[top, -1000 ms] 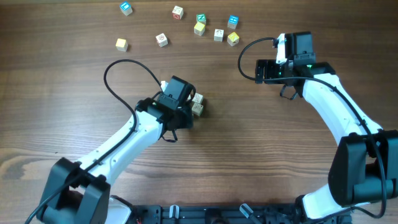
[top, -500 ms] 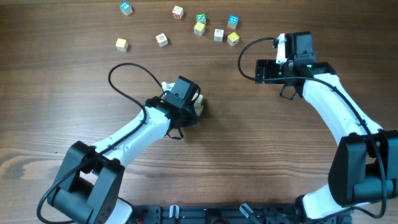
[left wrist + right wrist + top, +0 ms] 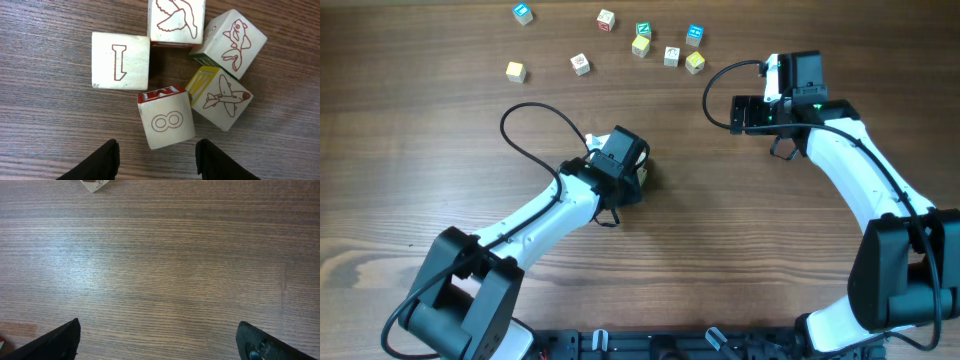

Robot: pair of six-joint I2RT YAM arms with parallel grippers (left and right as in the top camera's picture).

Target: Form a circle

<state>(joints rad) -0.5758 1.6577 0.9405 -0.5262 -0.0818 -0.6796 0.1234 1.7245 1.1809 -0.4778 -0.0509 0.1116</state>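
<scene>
Wood-grain tabletop (image 3: 440, 120) carries the circle (image 3: 218, 95), five cubes packed tight near centre. The left gripper (image 3: 157, 155) hangs half-open and empty astride the 8 cube (image 3: 166, 122), likely to nudge it. The right gripper (image 3: 160, 345) gapes empty, parked well apart.

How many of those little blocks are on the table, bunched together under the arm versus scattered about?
Blocks in the ring: 5
Scattered blocks: 9
Total: 14
</scene>
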